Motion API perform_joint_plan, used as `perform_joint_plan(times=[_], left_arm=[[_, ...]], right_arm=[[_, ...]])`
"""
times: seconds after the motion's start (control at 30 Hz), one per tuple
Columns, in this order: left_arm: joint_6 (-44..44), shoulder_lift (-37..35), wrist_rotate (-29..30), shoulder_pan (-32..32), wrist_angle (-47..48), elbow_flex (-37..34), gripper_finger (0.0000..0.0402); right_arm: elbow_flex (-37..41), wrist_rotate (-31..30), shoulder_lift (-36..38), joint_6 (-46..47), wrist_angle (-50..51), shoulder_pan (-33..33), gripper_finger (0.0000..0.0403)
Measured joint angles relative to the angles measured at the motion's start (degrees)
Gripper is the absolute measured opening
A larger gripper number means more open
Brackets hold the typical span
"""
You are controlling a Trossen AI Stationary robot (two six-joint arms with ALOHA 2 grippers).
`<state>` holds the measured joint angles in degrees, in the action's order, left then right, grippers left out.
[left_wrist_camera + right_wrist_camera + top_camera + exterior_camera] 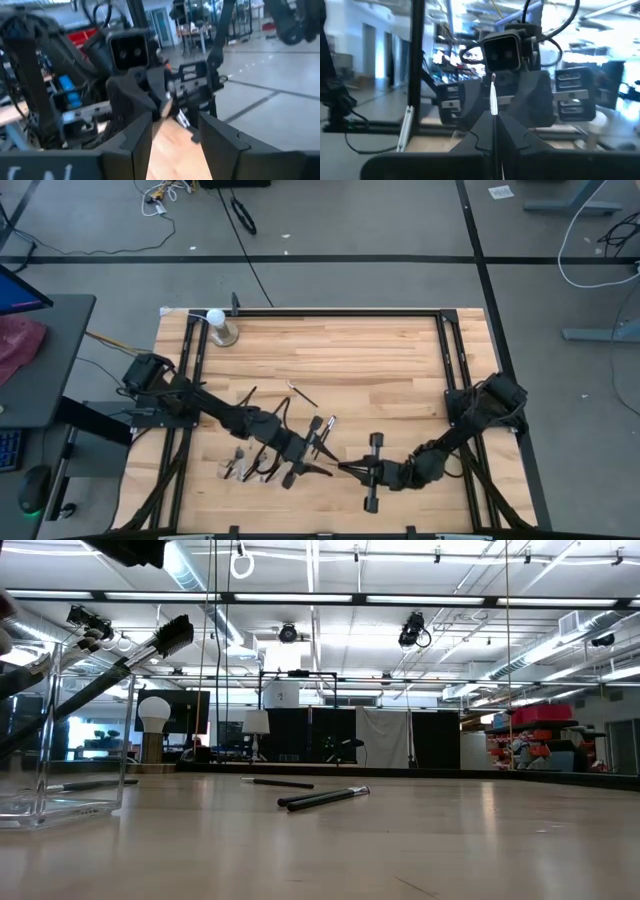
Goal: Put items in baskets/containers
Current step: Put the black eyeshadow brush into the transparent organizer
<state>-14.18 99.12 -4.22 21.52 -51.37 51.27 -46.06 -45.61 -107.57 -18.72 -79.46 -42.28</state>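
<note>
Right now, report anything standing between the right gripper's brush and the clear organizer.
The left gripper, fingers open, sits between the right gripper, shut on a thin makeup brush, and the low clear plastic organizer.
</note>
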Motion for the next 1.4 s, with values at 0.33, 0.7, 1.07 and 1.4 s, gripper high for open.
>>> perform_joint_plan(times=[0.33,0.7,1.07,1.4], left_arm=[[1.4,-0.1,0.5,1.5,-3.4,0.0,0.0154],[1.8,-0.1,0.0,2.0,-4.3,0.0,0.0064],[2.5,-0.2,0.9,2.9,-3.0,0.0,0.0011],[3.2,-11.0,12.8,6.5,20.0,0.0,0.0011]], right_arm=[[0.0,7.1,0.0,-0.3,-0.4,3.2,0.0009],[0.0,6.6,0.0,-1.3,-0.2,2.0,0.0009],[-0.1,6.1,0.1,3.3,4.1,2.0,0.0021],[0.0,-14.3,0.9,4.1,6.8,-1.0,0.0130]])
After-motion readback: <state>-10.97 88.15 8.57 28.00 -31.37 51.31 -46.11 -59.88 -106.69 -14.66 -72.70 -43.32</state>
